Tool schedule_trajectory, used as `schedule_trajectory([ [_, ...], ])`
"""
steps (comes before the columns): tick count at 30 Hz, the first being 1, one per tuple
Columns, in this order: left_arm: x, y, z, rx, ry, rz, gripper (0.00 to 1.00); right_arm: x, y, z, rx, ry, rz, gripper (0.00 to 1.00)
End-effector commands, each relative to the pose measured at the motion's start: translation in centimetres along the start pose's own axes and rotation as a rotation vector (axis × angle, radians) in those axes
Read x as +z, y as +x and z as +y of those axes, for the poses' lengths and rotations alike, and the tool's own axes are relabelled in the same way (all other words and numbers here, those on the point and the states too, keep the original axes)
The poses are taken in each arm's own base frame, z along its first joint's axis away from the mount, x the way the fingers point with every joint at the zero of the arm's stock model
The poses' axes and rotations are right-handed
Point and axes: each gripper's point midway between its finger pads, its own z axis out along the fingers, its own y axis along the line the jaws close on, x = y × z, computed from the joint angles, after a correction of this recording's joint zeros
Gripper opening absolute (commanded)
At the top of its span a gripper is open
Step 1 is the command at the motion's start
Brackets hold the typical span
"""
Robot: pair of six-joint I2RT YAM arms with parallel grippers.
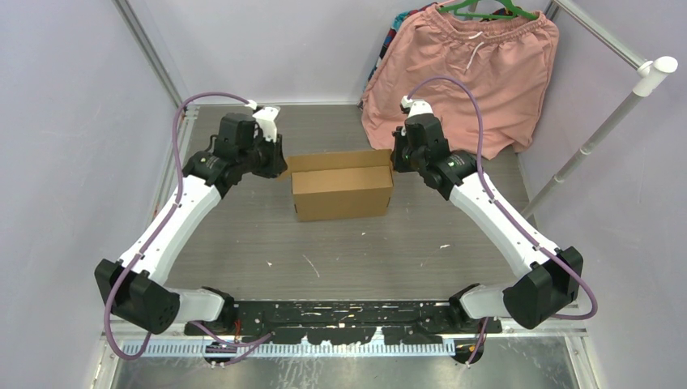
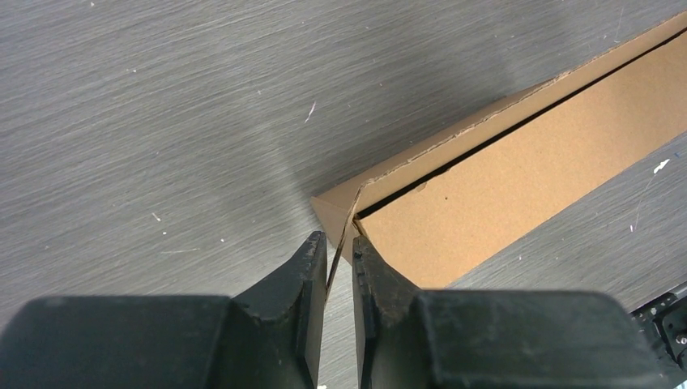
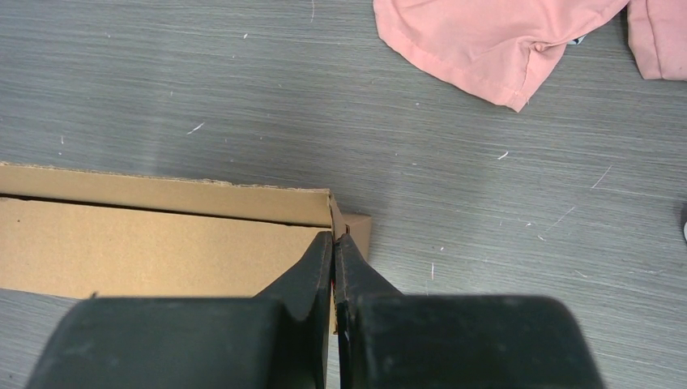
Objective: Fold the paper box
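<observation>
Your left gripper (image 2: pixel 339 241) stands slightly parted around the box (image 2: pixel 518 186) at its end flap, not squeezing it. Your right gripper (image 3: pixel 334 237) is clenched on the opposite end wall.

The plain brown corrugated cardboard box (image 1: pixel 342 193) sits folded into an oblong, just 12 o'clock of the grey worktop's (image 1: pixel 340 259) centre. Its long sides run 9 to 3 o'clock, with a thin dark gap along its 12 o'clock edge.

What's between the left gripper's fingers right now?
A thin corner flap of the paper box runs edge-on between the fingers of the left gripper, which stand slightly apart. The left wrist view shows it.
</observation>
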Motion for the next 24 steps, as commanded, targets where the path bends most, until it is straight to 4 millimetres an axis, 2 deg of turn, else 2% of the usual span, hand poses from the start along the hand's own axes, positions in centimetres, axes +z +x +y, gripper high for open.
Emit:
schedule_trajectory([
  [1, -1.66, -2.01, -0.67, 0.017, 0.015, -0.072, 0.19, -0.58, -0.53, -0.20, 0.009, 0.021, -0.007, 0.01],
  [9, -1.16, -1.80, -0.92, 0.006, 0.032, -0.064, 0.11, -0.57, -0.27, -0.13, 0.010, 0.017, 0.002, 0.01],
  [24, -0.82, -2.30, -0.80, -0.022, -0.004, -0.076, 0.08, -0.71, -0.45, -0.06, 0.017, 0.045, -0.003, 0.01],
])
